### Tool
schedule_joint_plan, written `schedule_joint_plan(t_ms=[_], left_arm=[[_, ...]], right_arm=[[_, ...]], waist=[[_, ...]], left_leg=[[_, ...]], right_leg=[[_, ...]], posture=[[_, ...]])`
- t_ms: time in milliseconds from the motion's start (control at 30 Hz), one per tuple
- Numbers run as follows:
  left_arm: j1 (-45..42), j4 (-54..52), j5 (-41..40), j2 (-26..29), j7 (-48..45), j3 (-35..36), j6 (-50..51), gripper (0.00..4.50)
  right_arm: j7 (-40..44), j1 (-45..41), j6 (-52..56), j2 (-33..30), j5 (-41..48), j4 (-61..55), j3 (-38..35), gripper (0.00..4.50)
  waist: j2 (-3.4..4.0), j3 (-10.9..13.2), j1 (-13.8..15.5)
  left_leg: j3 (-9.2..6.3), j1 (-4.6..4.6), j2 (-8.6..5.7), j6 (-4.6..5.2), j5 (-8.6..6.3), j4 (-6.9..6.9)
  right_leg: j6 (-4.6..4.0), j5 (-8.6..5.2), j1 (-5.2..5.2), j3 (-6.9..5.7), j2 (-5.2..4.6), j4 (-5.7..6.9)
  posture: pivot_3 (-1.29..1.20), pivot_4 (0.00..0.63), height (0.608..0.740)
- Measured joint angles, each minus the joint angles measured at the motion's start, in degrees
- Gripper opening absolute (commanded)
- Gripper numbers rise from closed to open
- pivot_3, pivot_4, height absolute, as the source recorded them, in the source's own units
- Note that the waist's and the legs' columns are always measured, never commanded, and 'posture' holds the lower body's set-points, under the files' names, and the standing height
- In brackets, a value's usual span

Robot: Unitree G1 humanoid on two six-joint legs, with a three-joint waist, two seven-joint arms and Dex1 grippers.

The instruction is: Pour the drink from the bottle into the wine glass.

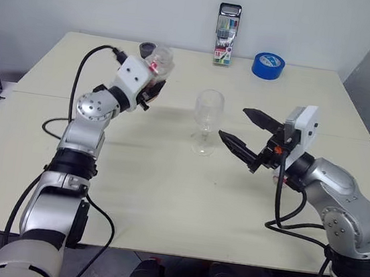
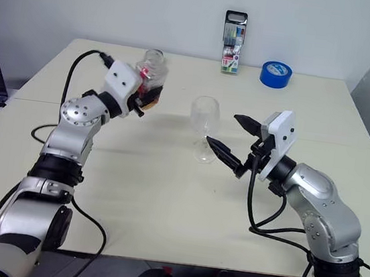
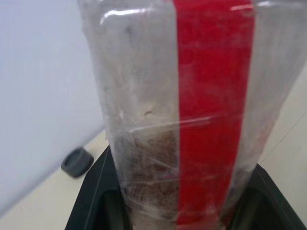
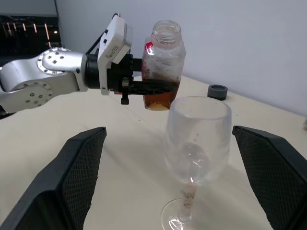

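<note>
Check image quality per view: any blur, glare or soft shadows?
Left wrist view: bottle very close, soft and blurred. Right wrist view: wine glass fairly sharp, faint highlights on its bowl. Left eye view: even light, soft shadow on the table beside the glass.

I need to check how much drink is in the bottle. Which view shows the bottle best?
The right wrist view: the clear plastic bottle shows whole, uncapped, upright in the left gripper, brown drink low inside. The left wrist view shows its label close up; the eye views show it small, partly hidden.
</note>
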Motion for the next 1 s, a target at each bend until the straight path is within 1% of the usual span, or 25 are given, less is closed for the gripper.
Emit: schedule_joint_plan(t_ms=[200,433,567,1000], left_arm=[[-4.9,7.6,6.6,1.0,0.3,-4.5,-8.3,1.75],[-10.4,15.5,14.1,3.0,2.3,-8.4,-18.0,1.75],[-13.9,19.6,16.2,3.2,3.6,-9.5,-22.0,1.75],[-18.9,26.2,22.8,3.2,6.4,-13.6,-30.0,1.75]], right_arm=[[0.1,-0.4,-2.6,2.3,-3.4,1.9,1.0,4.50],[0.1,-0.4,-3.7,3.4,-4.9,2.0,1.0,4.50],[0.1,-0.4,-3.7,4.2,-5.6,2.2,1.0,4.50],[0.1,-0.4,-4.1,5.5,-6.2,2.2,1.0,4.50]], waist=[[0.00,0.0,-0.1],[0.00,0.0,-0.1],[0.00,0.0,-0.1],[0.00,0.0,-0.2]], left_leg=[[0.03,0.00,0.00,0.00,0.00,0.00],[0.02,-0.05,-0.01,0.00,0.00,0.00],[0.02,-0.04,-0.02,0.00,0.00,0.00],[0.05,-0.06,-0.03,0.00,0.00,0.00]], right_leg=[[0.00,0.00,-0.04,0.03,0.00,0.01],[0.00,0.00,-0.06,0.00,0.00,-0.02],[0.00,0.00,-0.06,0.00,0.00,0.00],[0.00,0.00,-0.10,0.02,0.00,0.01]], posture=[[0.00,0.150,0.740],[0.00,0.150,0.740],[0.00,0.150,0.740],[0.00,0.150,0.740]])
